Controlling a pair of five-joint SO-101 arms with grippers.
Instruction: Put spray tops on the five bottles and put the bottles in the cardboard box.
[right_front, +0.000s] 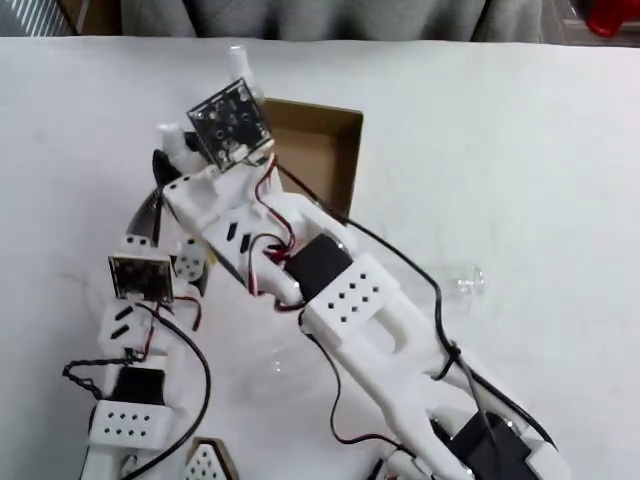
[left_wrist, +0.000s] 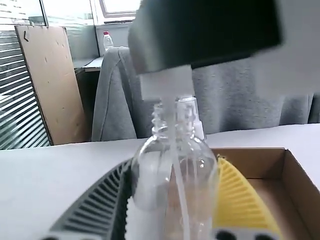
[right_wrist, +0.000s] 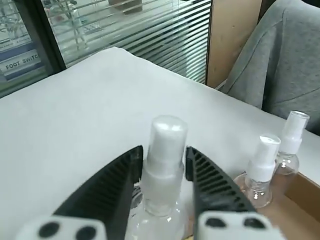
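White table (right_front: 540, 150), grey cloth (left_wrist: 240, 105), brown board (left_wrist: 50, 85), window blinds (right_wrist: 140, 30)

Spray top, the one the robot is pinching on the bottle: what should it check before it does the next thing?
1. Is the left gripper holding the bottle upright? Ok.
2. Is the right gripper closed on the spray top? Ok.
3. Is the top's tube down inside the bottle? Ok.
4. Is the top screwed on all the way? Cannot tell.
5. Is the cardboard box open, close by, with bare floor showing? Ok.
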